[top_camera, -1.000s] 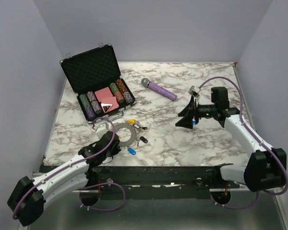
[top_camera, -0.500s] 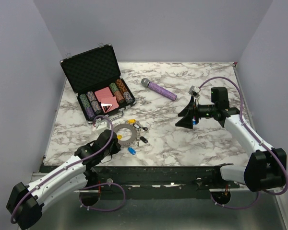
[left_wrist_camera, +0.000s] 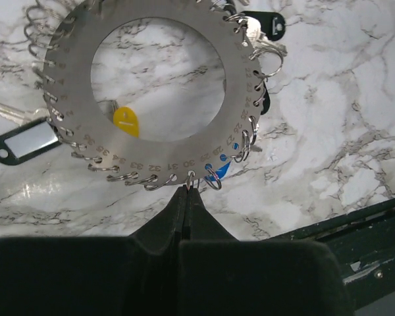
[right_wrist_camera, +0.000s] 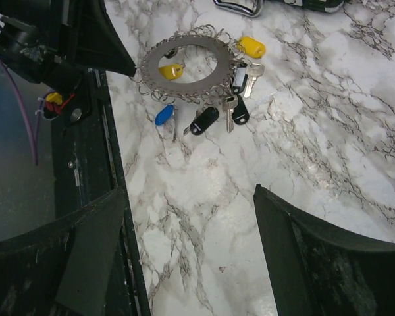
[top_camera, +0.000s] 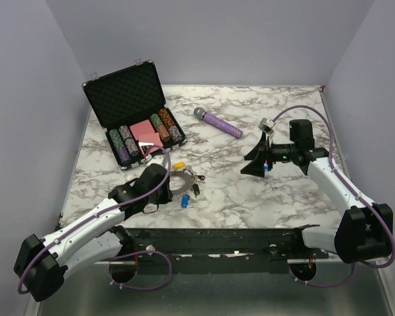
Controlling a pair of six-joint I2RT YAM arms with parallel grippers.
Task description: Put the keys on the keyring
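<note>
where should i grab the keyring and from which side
Probably the near rim of the keyring, coming in low from the near side: it is tilted with that rim raised, likely too thin for jaws to pinch from above, but small wire loops stick out round its outer edge.

The keyring (left_wrist_camera: 240, 99) runs off the top edge of the left wrist view.

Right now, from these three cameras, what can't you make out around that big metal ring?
- Left wrist view: the left jaws are shut at the rim of the keyring; whether they pinch a small loop is too fine to tell.
- Top view: the left arm covers part of the keyring.
- Left wrist view: the blue key is mostly hidden under the keyring.
- Left wrist view: the frame's top edge cuts off the keyring.
</note>
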